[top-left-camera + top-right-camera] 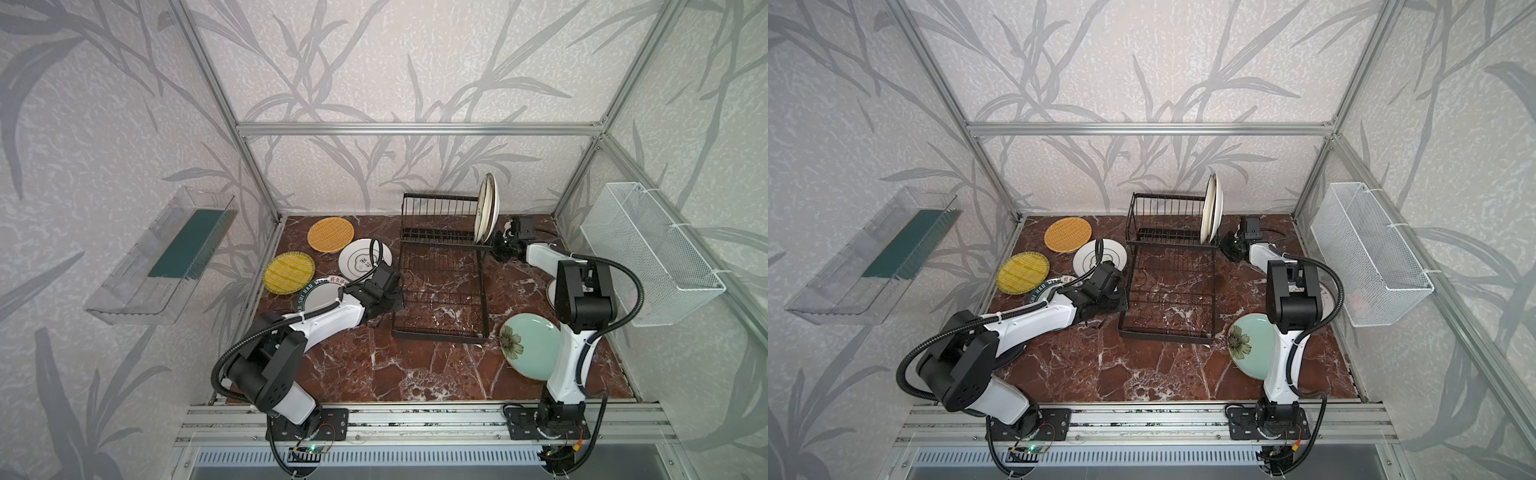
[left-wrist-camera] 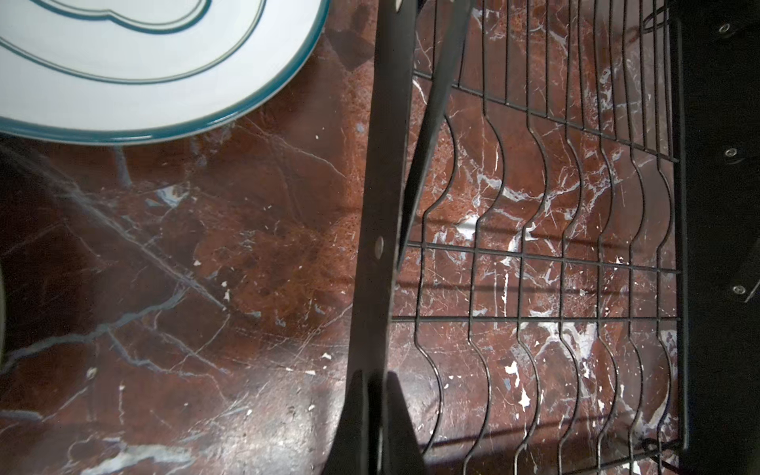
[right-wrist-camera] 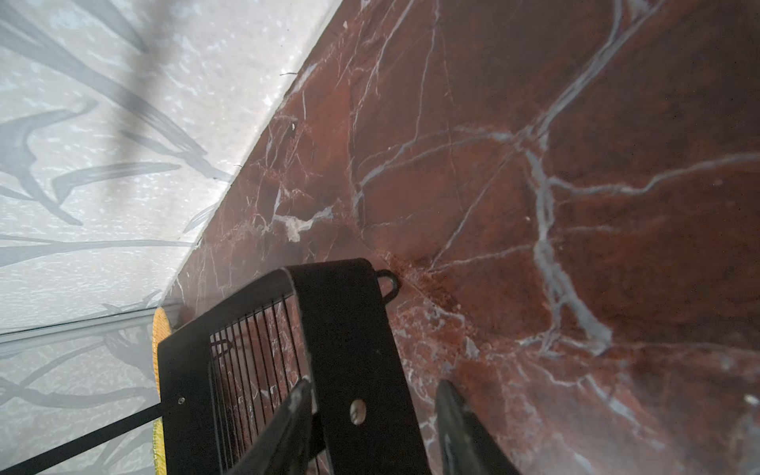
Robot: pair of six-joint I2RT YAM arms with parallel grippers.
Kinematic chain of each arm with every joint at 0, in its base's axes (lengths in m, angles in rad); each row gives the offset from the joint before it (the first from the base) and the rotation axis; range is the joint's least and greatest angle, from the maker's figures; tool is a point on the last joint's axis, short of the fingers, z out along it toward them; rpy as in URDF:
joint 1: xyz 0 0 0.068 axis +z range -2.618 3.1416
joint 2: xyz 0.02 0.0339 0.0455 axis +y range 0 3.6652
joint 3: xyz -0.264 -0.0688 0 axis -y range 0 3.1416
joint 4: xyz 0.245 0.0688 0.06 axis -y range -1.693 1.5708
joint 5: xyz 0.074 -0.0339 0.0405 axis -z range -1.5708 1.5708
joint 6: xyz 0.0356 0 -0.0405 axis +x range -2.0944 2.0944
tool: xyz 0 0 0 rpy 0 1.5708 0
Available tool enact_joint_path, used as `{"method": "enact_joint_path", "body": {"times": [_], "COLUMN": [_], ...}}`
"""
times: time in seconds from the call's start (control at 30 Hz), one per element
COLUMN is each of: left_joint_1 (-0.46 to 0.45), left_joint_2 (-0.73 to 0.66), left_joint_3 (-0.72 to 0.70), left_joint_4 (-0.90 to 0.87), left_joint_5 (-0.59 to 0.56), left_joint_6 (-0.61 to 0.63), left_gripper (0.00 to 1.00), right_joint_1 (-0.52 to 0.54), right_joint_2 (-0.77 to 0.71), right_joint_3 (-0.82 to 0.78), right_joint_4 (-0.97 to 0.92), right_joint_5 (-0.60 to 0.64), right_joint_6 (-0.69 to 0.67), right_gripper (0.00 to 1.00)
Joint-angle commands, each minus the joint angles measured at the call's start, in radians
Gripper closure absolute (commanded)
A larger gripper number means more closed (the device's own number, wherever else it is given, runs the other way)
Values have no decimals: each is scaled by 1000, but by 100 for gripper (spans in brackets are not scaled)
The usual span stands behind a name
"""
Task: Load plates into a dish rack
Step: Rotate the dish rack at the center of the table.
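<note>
Black wire is forming the dish rack (image 1: 440, 241), which is sitting mid-table on the red marble tabletop (image 1: 415, 370), with two pale plates (image 1: 486, 212) standing upright in its rightmost slots. The left gripper (image 1: 384, 301) is pinching the rack's left side bar, jaws closed tight on it. The right gripper (image 3: 374, 390) is straddling the rack's right end bar, jaws apart. The orange plate (image 1: 331, 235), yellow plate (image 1: 289, 273), white emblem plate (image 1: 365, 260), lettered-rim plate (image 1: 319, 293) and teal flower plate (image 1: 528, 345) are lying flat on the marble.
</note>
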Motion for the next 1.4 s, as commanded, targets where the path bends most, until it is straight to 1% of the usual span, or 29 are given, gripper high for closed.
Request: {"method": "enact_joint_path", "body": {"times": [0.0, 0.4, 0.53, 0.63, 0.8, 1.0, 1.13, 1.23, 1.3, 1.37], "left_joint_1": [-11, -24, -26, -25, -24, -24, -24, -22, -22, -23], "left_joint_2": [26, -11, -14, -35, -95, -175, -256, -361, -417, -437], "left_joint_3": [-54, -92, -86, -85, -47, 24, 45, 52, 117, 202], "left_joint_4": [-30, -2, -13, -30, -97, -167, -241, -270, -319, -344], "left_joint_5": [17, 3, -4, -15, -45, -66, -104, -143, -165, -141], "left_joint_6": [-105, -106, -99, -91, -39, 65, 76, 100, 153, 213], "left_gripper": [100, 100, 100, 91, 69, 44, 36, 27, 22, 18], "right_joint_1": [17, -2, -16, -26, -42, -67, -75, -83, -95, -110], "right_joint_2": [29, 83, 107, 86, 42, 7, -33, -90, -137, -177], "right_joint_3": [38, 111, 144, 138, 123, 107, 86, 46, 7, -42], "right_joint_4": [23, 30, 17, -2, -39, -39, -39, -33, -21, 12], "right_joint_5": [-85, -132, -138, -104, -56, -58, -58, -42, -43, -72], "right_joint_6": [-10, -21, -21, -23, -40, -39, -41, -40, -30, 7], "right_gripper": [49, 41, 41, 39, 34, 29, 26, 21, 18, 14]}}
